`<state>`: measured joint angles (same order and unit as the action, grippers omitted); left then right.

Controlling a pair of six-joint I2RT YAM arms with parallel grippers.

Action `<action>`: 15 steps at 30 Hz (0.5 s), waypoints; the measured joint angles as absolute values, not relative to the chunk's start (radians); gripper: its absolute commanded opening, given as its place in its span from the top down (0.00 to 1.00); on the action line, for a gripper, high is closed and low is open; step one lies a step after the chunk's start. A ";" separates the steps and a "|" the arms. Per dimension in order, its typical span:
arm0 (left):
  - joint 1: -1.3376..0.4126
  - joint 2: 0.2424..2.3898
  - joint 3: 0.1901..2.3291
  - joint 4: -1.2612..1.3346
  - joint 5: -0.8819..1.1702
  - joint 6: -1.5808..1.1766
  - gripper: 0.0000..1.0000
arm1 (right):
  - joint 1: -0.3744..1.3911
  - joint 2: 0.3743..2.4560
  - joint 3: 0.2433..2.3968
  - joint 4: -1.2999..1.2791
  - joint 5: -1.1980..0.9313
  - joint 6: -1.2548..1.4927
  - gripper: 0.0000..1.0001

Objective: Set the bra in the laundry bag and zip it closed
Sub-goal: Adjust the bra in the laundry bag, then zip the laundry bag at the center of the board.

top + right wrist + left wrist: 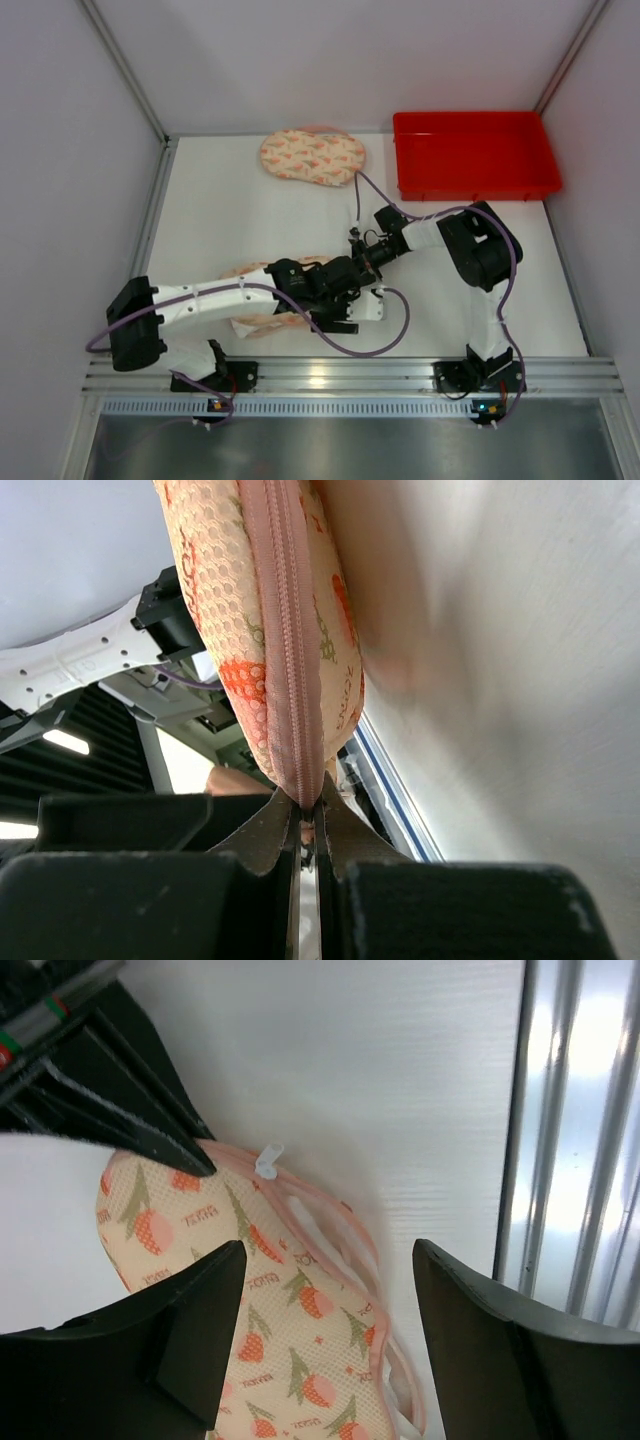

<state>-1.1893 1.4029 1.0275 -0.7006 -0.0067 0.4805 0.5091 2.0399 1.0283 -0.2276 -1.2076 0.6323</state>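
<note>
This is a robotics lab test cell: a flat white tabletop [230, 220] is boxed in by plain pale panel walls [60, 150] held in slim silver aluminium posts [125, 70]. Along its near edge runs a grooved silver aluminium rail [340, 375]. Bolted to it are a white-and-black left robot arm [200, 298] and a matching right robot arm [480, 258], both trailing loose purple cables [360, 354].

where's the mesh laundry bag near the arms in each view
top external: laundry bag lower centre, mostly hidden under both arms
left wrist: bag lower centre, between the open left gripper fingers
right wrist: bag upper centre, its zipper running down into the right gripper
shared landmark: the right gripper pinching the zipper edge, top left in left wrist
</note>
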 measured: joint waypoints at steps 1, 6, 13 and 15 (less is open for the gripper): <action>-1.190 1.406 1.053 -0.727 0.020 0.492 0.30 | 0.509 2.040 1.028 -0.228 -1.208 0.632 1.00; -1.193 1.539 1.253 -0.834 0.108 0.560 0.34 | 0.509 2.040 1.029 -0.228 -1.208 0.632 1.00; -1.212 1.769 1.433 -0.921 0.115 0.671 0.36 | 0.509 2.040 1.029 -0.227 -1.208 0.632 1.00; -1.226 1.827 1.459 -0.939 0.081 0.693 0.35 | 0.509 2.040 1.029 -0.227 -1.208 0.633 1.00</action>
<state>-1.2259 1.8267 1.4586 -0.9386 0.0811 0.6933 0.5095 2.0399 1.0286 -0.2272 -1.2076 0.6327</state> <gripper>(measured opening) 0.647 0.024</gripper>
